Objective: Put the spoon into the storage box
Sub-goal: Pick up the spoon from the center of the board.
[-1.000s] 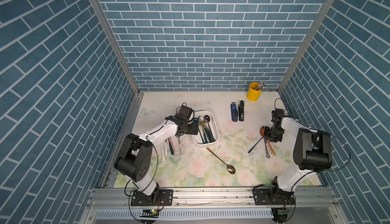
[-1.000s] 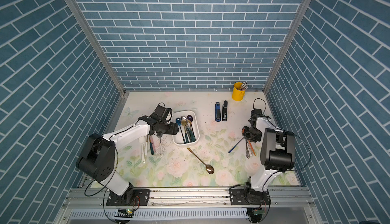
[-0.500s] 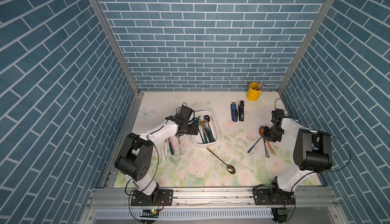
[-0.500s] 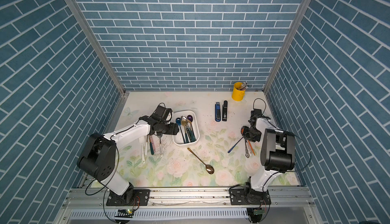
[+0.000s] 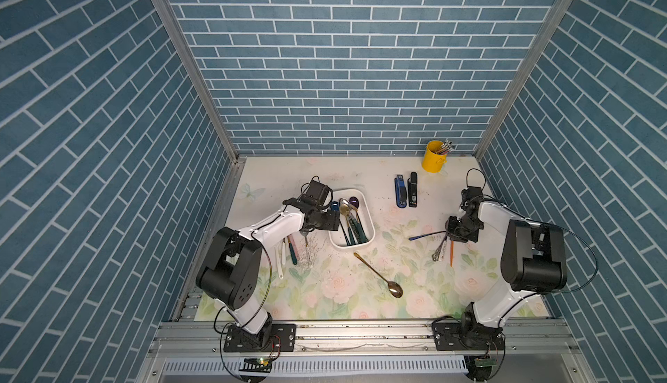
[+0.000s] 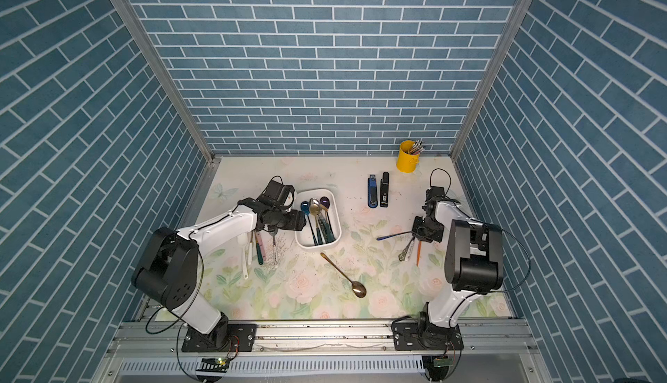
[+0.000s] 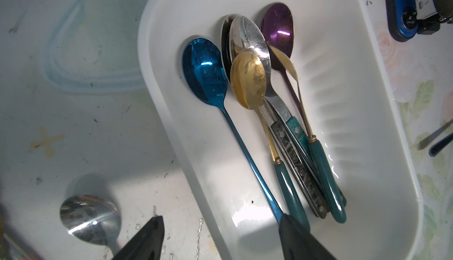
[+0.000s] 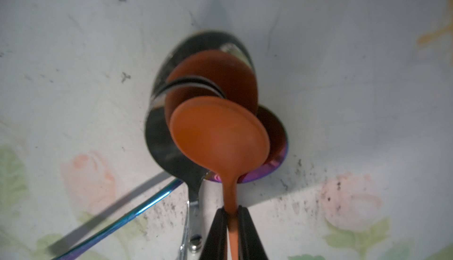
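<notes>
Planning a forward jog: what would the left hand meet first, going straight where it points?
Probably the storage box: the open left hand straddles its long wall, one finger above the handle of the blue spoon. Depth is unclear.

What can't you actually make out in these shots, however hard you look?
- Right wrist view: the orange spoon has its handle cut off by the bottom edge, just past the right gripper shut on it.
- Left wrist view: the blue spoon has its handle end hidden behind the open left gripper.
- Both top views: what stands in the yellow cup is too small to name.
</notes>
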Tool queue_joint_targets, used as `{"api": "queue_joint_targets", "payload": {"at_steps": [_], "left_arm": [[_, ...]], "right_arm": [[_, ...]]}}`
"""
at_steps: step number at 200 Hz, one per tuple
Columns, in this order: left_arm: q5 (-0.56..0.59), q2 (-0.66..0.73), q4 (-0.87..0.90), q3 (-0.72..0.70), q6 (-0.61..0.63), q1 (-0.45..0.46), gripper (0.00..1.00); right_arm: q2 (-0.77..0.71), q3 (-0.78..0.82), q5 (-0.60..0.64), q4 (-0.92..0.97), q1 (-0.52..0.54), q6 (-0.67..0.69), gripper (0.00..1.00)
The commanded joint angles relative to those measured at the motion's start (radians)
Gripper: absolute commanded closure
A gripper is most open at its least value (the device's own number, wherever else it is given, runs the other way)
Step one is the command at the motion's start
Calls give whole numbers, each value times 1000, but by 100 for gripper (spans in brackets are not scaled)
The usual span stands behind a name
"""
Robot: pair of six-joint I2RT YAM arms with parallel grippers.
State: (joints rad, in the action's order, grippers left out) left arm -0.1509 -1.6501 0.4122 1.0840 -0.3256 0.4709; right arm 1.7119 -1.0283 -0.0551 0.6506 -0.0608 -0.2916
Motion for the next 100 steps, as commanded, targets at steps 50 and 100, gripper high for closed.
{"api": "queue_joint_targets", "payload": {"at_steps": [50,100], "left_arm": [[-37,19,-26,9,-32,-23,20],[-42,45,-21,12,-35,-86,20]], "right_arm": [[-37,-26,27,98,28,-34,94],[-95,-52,51,156,61,-30,95]]}}
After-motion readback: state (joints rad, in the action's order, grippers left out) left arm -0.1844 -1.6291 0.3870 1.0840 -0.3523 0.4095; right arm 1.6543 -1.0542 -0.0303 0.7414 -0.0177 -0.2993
